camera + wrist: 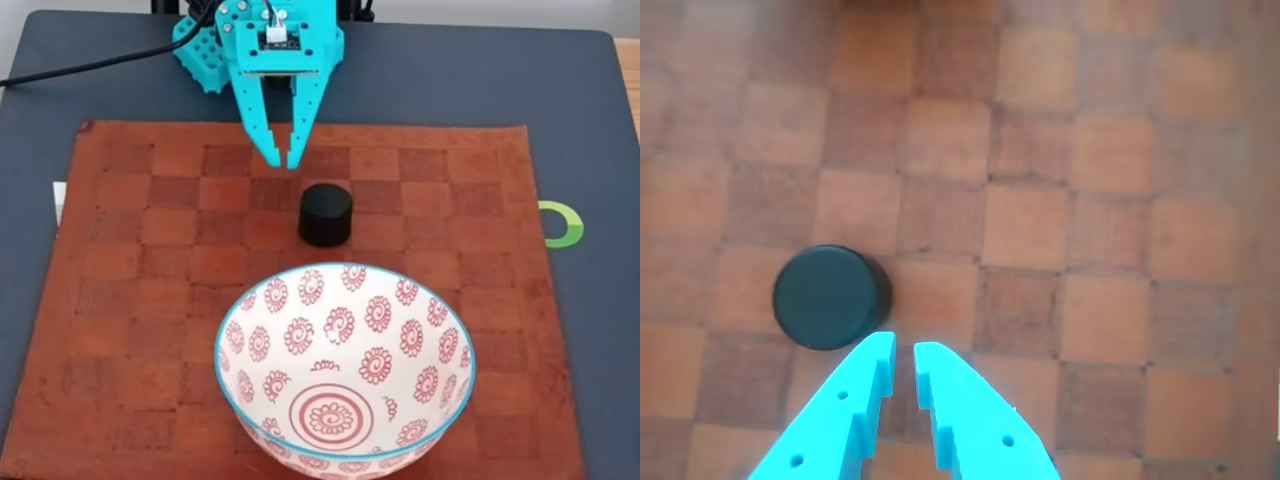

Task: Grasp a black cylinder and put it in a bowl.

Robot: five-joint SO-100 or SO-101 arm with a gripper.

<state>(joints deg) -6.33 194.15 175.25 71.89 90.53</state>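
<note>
The black cylinder (325, 214) stands upright on the brown checkered mat, a short way behind the bowl (240, 330), a large white bowl with red flower medallions and a turquoise rim. My turquoise gripper (284, 158) hovers behind the cylinder and slightly to its left in the fixed view, fingers nearly together with a narrow gap and nothing between them. In the wrist view the cylinder (830, 297) lies just left of and beyond my gripper (903, 346), apart from the fingertips.
The checkered leather mat (130, 300) lies on a dark table mat (560, 90). A green and white ring mark (562, 224) sits at the mat's right edge. A black cable (90, 65) runs off to the left behind the arm.
</note>
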